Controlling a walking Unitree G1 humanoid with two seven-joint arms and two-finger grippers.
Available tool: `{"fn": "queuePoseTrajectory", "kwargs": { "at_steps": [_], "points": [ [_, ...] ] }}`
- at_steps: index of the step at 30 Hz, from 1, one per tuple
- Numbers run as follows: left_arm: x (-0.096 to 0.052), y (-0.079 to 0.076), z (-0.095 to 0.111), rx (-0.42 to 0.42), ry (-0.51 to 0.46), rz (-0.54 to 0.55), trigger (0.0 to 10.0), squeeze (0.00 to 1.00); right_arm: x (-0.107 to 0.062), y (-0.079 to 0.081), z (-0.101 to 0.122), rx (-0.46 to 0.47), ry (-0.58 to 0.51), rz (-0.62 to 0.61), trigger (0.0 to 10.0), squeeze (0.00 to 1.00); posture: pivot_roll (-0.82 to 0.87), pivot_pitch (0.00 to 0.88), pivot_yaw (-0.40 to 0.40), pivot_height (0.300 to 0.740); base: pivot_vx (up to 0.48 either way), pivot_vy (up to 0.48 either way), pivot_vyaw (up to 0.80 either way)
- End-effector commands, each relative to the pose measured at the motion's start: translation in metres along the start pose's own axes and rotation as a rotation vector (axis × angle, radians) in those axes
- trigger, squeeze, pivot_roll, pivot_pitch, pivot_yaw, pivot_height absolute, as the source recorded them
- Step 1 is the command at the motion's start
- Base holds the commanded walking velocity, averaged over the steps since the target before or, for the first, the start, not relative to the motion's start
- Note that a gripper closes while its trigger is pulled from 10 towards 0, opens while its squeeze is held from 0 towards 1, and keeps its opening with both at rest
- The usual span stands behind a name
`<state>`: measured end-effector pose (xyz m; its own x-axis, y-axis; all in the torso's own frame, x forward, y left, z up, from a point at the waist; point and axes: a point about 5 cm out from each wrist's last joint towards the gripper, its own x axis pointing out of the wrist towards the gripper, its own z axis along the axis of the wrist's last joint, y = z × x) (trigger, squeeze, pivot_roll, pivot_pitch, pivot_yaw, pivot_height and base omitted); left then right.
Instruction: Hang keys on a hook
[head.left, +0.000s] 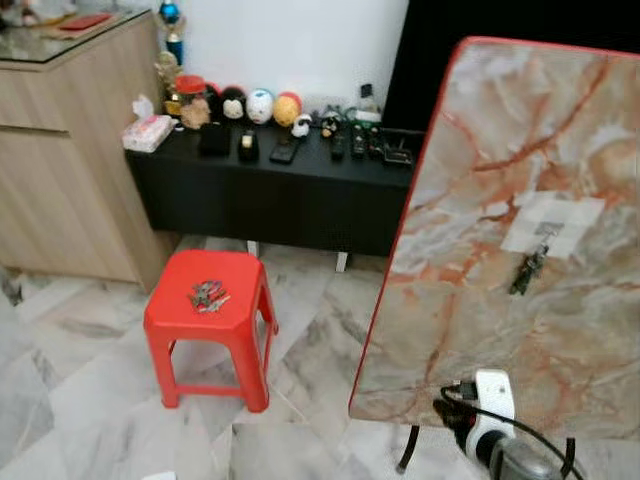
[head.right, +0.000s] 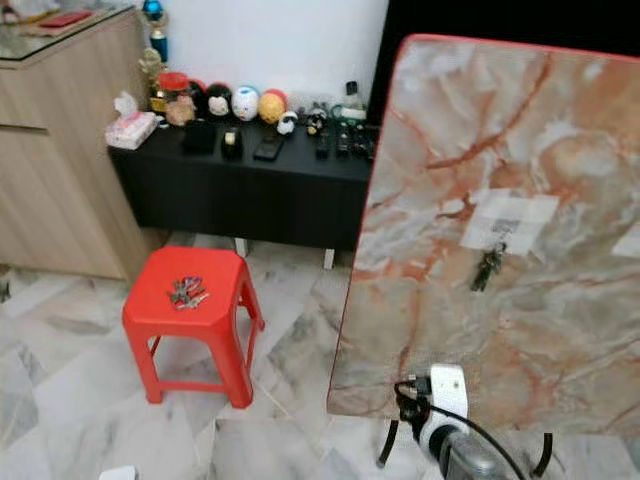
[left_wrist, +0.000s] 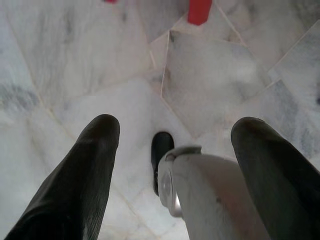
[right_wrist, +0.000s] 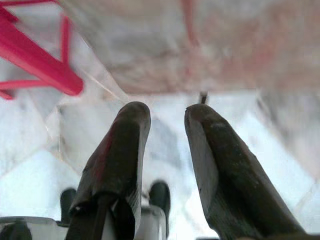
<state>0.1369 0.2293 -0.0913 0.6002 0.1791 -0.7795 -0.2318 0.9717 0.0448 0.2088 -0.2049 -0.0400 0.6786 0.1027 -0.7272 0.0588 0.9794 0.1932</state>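
Note:
A bunch of keys (head.left: 209, 295) lies on top of a red plastic stool (head.left: 247, 279) at the left of the marble floor. To the right stands a marble-patterned board (head.left: 520, 150) with a red edge. On it is a white patch carrying a small hook (head.left: 547, 229), and a dark small object (head.left: 527, 271) hangs there. My right arm's wrist (head.left: 487, 415) hangs in front of the board's lower edge. In the right wrist view my right gripper (right_wrist: 167, 112) points down at the floor, a narrow gap between its fingers, holding nothing. My left gripper (left_wrist: 175, 125) hangs over the floor, wide open and empty.
A low black cabinet (head.left: 290, 200) with round figurines, remotes and a tissue box (head.left: 148, 132) runs along the back wall. A tall wooden cabinet (head.left: 60, 170) stands at the left. Black legs (head.left: 408, 450) carry the board. The robot's grippers show above the floor.

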Motion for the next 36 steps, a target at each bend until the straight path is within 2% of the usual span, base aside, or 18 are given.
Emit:
{"fn": "queuePoseTrajectory", "kwargs": {
  "at_steps": [1, 3, 4, 5, 7, 11, 12, 17, 20, 23, 27, 36],
  "points": [
    [-0.001, 0.0, -0.005, 0.021, 0.031, -0.013, 10.0, 0.0, 0.003, -0.011, -0.007, 0.028, 0.001, -0.066, 10.0, 0.0, -0.11, 0.0, -0.053, 0.74, 0.0, 0.0, 0.0],
    [-0.001, 0.001, -0.005, 0.035, 0.036, -0.015, 10.0, 0.0, 0.005, -0.014, -0.022, 0.016, 0.052, -0.103, 10.0, 0.0, -0.11, 0.0, -0.051, 0.74, 0.0, 0.0, 0.0],
    [-0.001, 0.001, -0.005, 0.035, 0.036, -0.015, 10.0, 0.0, 0.005, -0.014, -0.022, 0.016, 0.052, -0.103, 10.0, 0.0, -0.11, 0.0, -0.051, 0.74, 0.0, 0.0, 0.0],
    [-0.001, 0.004, -0.004, 0.042, 0.038, -0.009, 10.0, 0.0, 0.005, -0.014, -0.041, -0.08, 0.14, -0.121, 10.0, 0.0, -0.1, 0.0, -0.053, 0.74, 0.0, 0.0, 0.0],
    [-0.001, 0.007, -0.003, 0.031, 0.034, 0.002, 10.0, 0.0, 0.004, -0.014, -0.051, -0.128, 0.183, -0.122, 10.0, 0.0, -0.09, 0.0, -0.054, 0.74, 0.0, 0.0, 0.0],
    [-0.001, 0.009, -0.003, 0.044, 0.038, 0.005, 10.0, 0.0, 0.002, -0.016, -0.064, -0.016, 0.202, -0.164, 10.0, 0.0, -0.08, 0.0, -0.048, 0.74, 0.0, 0.0, 0.0],
    [-0.001, 0.01, -0.004, 0.061, 0.044, 0.001, 10.0, 0.0, -0.001, -0.02, -0.076, 0.035, 0.237, -0.237, 10.0, 0.0, -0.06, 0.0, -0.049, 0.74, 0.0, 0.0, 0.0],
    [-0.002, 0.011, -0.005, 0.083, 0.044, -0.005, 10.0, 0.0, -0.005, -0.019, -0.089, 0.108, 0.253, -0.274, 10.0, 0.0, -0.06, 0.0, -0.046, 0.74, 0.0, 0.0, 0.0],
    [-0.002, 0.012, -0.006, 0.088, 0.047, -0.003, 10.0, 0.0, -0.006, -0.021, -0.092, 0.107, 0.251, -0.28, 10.0, 0.0, -0.07, 0.0, -0.042, 0.74, 0.0, 0.0, 0.0],
    [-0.003, 0.012, -0.007, 0.091, 0.054, -0.005, 10.0, 0.0, -0.008, -0.032, -0.088, 0.139, 0.234, -0.308, 10.0, 0.0, -0.09, 0.0, -0.029, 0.74, 0.0, 0.0, 0.0],
    [-0.003, 0.012, -0.007, 0.093, 0.059, -0.012, 10.0, 0.0, -0.009, -0.043, -0.078, 0.132, 0.203, -0.312, 10.0, 0.0, -0.09, 0.0, -0.03, 0.74, 0.0, 0.0, 0.0],
    [-0.003, 0.011, -0.009, 0.095, 0.074, -0.024, 10.0, 0.0, -0.009, -0.04, -0.083, 0.142, 0.22, -0.317, 10.0, 0.0, -0.08, 0.0, -0.018, 0.74, 0.0, 0.033, 0.0]
  ]
}}
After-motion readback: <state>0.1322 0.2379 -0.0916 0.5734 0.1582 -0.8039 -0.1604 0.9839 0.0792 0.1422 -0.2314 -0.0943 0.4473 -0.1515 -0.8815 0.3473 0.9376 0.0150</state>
